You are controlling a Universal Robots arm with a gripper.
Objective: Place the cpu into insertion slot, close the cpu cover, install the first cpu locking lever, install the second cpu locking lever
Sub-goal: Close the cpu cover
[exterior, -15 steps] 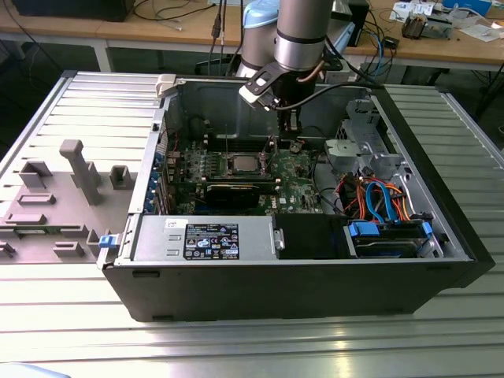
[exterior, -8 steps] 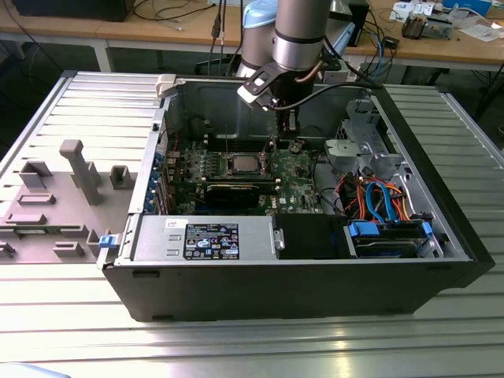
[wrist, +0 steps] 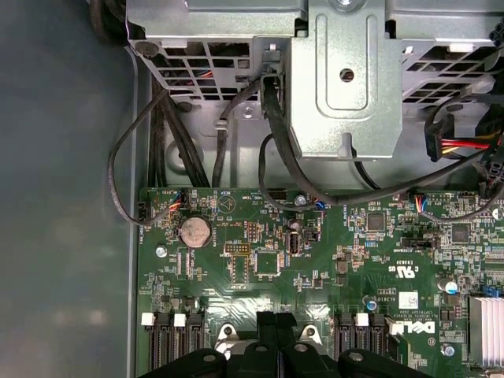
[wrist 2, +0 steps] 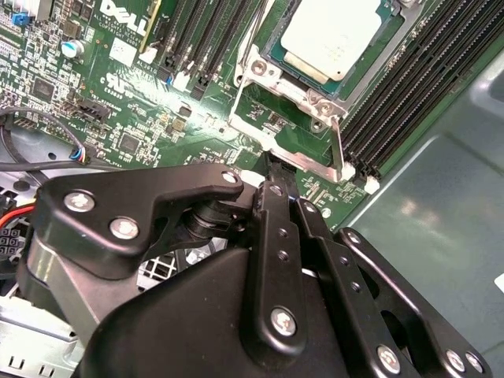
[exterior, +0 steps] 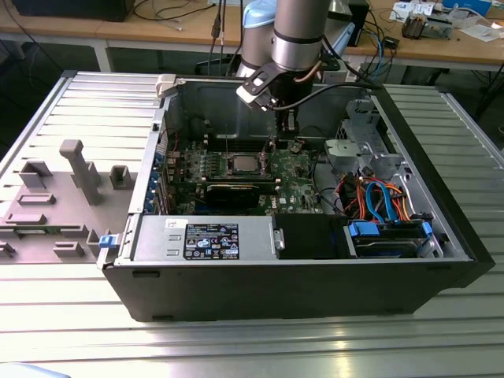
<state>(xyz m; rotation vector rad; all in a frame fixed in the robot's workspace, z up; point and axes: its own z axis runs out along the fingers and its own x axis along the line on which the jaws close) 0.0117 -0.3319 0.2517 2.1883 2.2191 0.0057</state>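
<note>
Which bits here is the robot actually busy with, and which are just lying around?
In the job:
the claw
the silver chip
the metal frame around that chip

Just there:
the power box
the orange and blue cables
the round battery
the grey plastic blocks

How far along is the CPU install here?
Done: the cpu sits in the insertion slot, and the cpu cover looks down over it. In hand: the shut gripper is at a locking lever by the socket's corner. Left: neither lever's latching can be confirmed.
</note>
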